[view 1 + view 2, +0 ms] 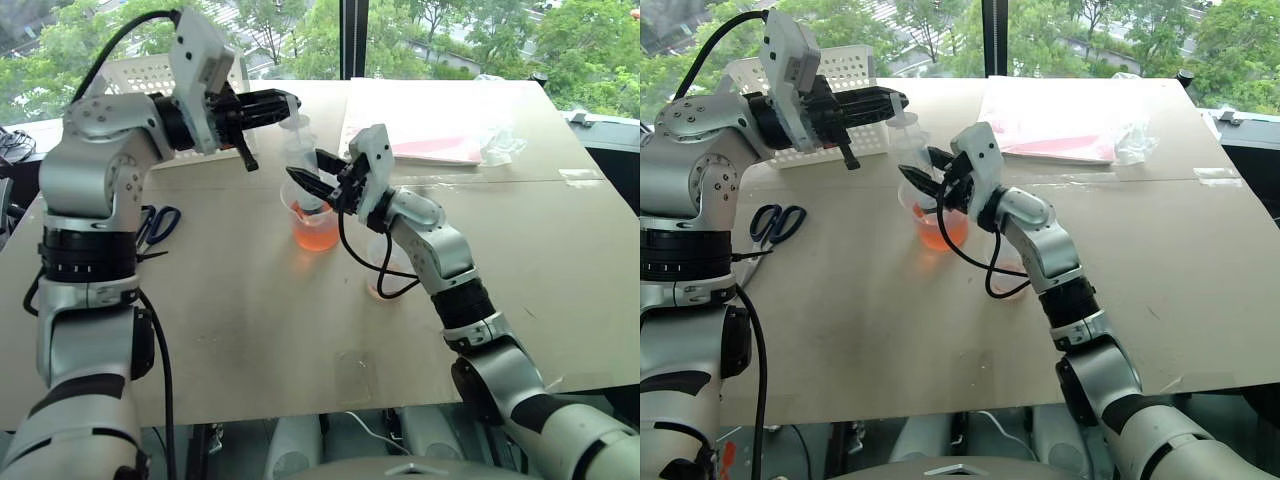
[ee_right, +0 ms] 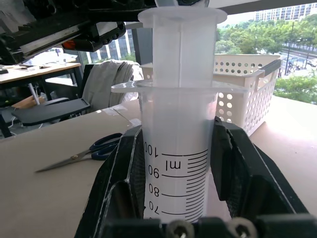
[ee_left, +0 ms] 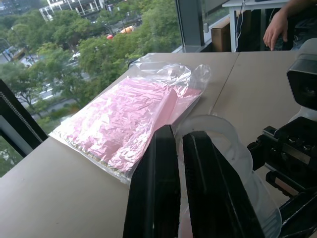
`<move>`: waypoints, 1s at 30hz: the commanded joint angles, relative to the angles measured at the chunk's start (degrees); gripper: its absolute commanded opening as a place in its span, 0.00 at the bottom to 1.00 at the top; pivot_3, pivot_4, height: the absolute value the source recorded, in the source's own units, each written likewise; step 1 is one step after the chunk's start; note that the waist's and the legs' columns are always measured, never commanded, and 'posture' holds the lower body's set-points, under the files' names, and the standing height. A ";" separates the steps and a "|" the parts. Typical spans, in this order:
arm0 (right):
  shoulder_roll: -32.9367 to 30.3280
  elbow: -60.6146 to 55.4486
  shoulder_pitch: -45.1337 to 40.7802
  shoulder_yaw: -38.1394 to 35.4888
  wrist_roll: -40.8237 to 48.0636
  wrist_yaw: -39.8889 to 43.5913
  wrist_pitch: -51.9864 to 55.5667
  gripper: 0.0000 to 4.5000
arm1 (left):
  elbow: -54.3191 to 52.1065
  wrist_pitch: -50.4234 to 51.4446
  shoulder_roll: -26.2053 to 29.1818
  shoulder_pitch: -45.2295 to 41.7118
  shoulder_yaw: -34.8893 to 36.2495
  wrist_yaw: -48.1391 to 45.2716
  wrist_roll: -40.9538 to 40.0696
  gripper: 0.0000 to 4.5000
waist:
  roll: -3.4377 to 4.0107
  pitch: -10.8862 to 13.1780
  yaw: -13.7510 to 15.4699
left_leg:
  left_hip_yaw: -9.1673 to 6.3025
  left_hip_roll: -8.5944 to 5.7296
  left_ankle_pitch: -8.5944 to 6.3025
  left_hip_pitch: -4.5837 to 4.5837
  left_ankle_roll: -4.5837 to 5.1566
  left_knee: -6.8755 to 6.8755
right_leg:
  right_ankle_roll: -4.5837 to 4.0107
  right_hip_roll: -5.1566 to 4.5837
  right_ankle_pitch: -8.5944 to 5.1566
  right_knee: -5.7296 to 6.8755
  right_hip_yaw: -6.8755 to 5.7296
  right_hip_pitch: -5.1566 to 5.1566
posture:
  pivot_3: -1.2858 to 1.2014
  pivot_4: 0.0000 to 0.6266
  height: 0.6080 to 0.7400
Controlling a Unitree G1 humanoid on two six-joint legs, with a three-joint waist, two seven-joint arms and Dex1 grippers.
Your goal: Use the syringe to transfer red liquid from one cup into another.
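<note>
Left gripper (image 1: 285,102): fingers slightly apart at the ring-shaped plunger end | Syringe (image 2: 179,119): upright, tip down in the beaker (image 1: 314,222) of red liquid (image 1: 316,236) at table (image 1: 250,330) centre | Right gripper (image 1: 318,178): fingers clamped on the syringe barrel | Smaller cup (image 1: 383,262): behind right forearm

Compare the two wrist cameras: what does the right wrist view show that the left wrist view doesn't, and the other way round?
Right wrist view, not the left: the right gripper clamped on the syringe barrel, with the printed scale readable, blue-handled scissors and a white perforated basket.

Left wrist view, not the right: a pink plastic bag and a person's hand at a far desk.

Both: part of the syringe, the table and trees outside.
</note>
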 commanded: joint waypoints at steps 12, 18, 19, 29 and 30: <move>-0.20 -3.46 -10.40 -8.09 8.35 -1.55 6.69 0.32 | -5.02 5.32 3.27 3.50 10.22 3.29 -5.65 0.88 | -0.01 -0.01 0.33 | -0.03 -0.02 0.00 -0.02 0.00 0.03 | 0.00 -0.04 0.00 0.04 -0.05 0.01 | 0.52 0.24 1.00; -0.64 -1.52 -10.76 -9.92 8.88 -2.51 7.12 0.32 | -6.72 8.89 2.81 5.40 12.40 5.60 -8.79 0.88 | -0.01 -0.01 0.21 | -0.03 -0.01 0.00 -0.01 0.00 0.02 | 0.00 -0.03 0.00 0.05 -0.04 0.01 | 0.52 0.24 1.00; -0.42 -1.53 -10.99 -10.58 9.43 -2.98 7.36 0.32 | -7.05 9.64 2.82 5.69 12.77 5.89 -9.50 0.88 | -0.01 -0.01 0.20 | -0.03 -0.01 0.00 -0.01 0.00 0.02 | 0.00 -0.03 0.00 0.05 -0.04 0.01 | 0.52 0.24 1.00; -2.27 -3.95 -11.29 -16.96 16.05 -4.88 11.01 0.32 | -16.69 22.56 2.46 10.08 15.03 5.11 -23.87 0.88 | -0.01 -0.01 0.24 | -0.04 -0.01 0.00 -0.03 0.00 0.02 | 0.00 -0.06 0.00 0.05 -0.04 0.01 | 0.52 0.24 1.00; -3.11 -5.45 -11.03 -17.94 17.76 -4.97 12.65 0.32 | -18.28 24.51 2.75 10.89 15.13 4.66 -26.15 0.88 | -0.01 -0.01 0.26 | -0.05 -0.01 0.00 -0.05 0.00 0.02 | 0.00 -0.06 0.00 0.05 -0.05 0.01 | 0.52 0.24 1.00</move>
